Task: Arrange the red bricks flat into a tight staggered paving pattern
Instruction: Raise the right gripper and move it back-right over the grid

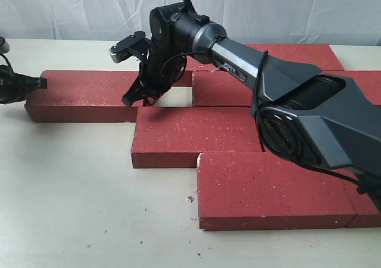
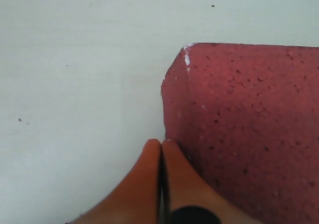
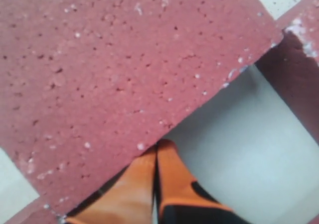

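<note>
At the row's left end, left gripper (image 1: 40, 82) clenched empty, tips touching end brick (image 1: 83, 92) corner; right gripper (image 1: 146, 100) clenched empty against a brick (image 3: 124, 59) edge.

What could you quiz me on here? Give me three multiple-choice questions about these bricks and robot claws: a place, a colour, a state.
1. Where is the tip of the right gripper? A. high in the air; B. at the bare gap beside the left-hand red brick; C. off to the far right.
2. What colour are the fingertips? A. blue; B. green; C. orange.
3. How is the left gripper? A. shut; B. wide open; C. lifting a brick.

Answers:
1. B: the right wrist view shows bare table right at its tip.
2. C: both wrist views show them orange.
3. A: its fingertips meet with no gap.
</note>
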Controlling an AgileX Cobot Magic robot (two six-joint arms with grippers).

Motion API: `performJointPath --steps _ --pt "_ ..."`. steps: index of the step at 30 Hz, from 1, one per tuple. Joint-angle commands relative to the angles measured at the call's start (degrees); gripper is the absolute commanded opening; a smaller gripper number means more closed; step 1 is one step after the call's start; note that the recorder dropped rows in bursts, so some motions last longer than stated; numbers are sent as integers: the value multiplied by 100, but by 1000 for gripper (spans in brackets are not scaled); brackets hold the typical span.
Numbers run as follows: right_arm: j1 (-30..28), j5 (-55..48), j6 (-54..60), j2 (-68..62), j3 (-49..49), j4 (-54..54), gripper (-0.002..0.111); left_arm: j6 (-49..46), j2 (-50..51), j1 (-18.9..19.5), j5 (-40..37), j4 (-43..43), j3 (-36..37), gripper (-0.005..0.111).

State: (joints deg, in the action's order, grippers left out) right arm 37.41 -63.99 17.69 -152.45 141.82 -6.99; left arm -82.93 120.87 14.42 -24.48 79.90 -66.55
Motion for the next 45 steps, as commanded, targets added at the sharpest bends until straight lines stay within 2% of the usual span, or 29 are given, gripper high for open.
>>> performJointPath --steps 1,11,19,28,35,40,45 --pt "64 31 74 93 25 -193 -1 -14 -79 3 -294 161 -23 0" --pt "64 74 -203 198 25 813 -1 -14 -79 3 -477 127 -23 0" --pt "64 -574 -229 557 25 854 -1 -14 -79 3 -513 116 -23 0" --pt "54 -556 -258 292 14 1488 -1 -14 -79 3 -513 116 -23 0" --pt "54 -597 -277 968 -15 1398 -1 -14 -79 3 -455 116 -23 0" --pt "-6 -597 -340 1408 -423 1381 -1 -14 -79 -29 -861 106 -23 0" --pt "-25 -597 -350 2002 -1524 1269 -1 -14 -79 -29 -899 106 -23 0"
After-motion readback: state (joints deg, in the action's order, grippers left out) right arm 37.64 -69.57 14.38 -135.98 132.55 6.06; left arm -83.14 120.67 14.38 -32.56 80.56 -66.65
